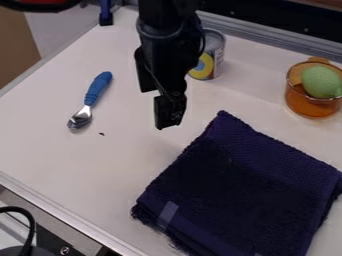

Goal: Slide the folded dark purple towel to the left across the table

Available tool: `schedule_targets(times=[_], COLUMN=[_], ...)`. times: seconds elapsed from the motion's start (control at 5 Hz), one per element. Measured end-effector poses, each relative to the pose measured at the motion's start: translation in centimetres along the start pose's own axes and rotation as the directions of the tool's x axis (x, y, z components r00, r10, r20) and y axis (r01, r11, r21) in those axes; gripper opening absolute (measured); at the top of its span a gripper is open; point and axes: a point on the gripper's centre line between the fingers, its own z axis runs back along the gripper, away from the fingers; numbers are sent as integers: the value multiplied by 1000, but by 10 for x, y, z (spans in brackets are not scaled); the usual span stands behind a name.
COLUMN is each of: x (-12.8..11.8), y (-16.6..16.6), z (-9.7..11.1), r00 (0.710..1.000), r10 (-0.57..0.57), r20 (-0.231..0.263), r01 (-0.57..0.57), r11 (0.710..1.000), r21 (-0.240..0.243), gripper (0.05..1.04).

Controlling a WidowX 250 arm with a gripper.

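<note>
- My hand [158, 107] is above the worktop [60, 160], fingers apart, nothing between them.
- The tin can [214, 57] is just behind — a careless swing could tip it.
- Folded navy towel [247, 190] lies near; going too low, I could snag its edge.
- Blue-handled spoon [97, 91] rests apart.
</note>
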Motion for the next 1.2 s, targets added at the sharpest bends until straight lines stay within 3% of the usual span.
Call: schedule_targets(times=[0.4,0.6,0.8,1.0,1.2], x=[-1,11,29,41,51], y=[-22,-38,-59,-81,-92], z=[-7,-6,-6,-14,-16], r00=[999,999,984,962,951], r10=[-9,35,167,270,300], r20=[-38,-1,55,43,73], r01=[7,-35,-162,-266,-293], r11=[999,996,984,960,951], r21=[-54,-81,-77,-86,-97], gripper=[999,999,999,969,704])
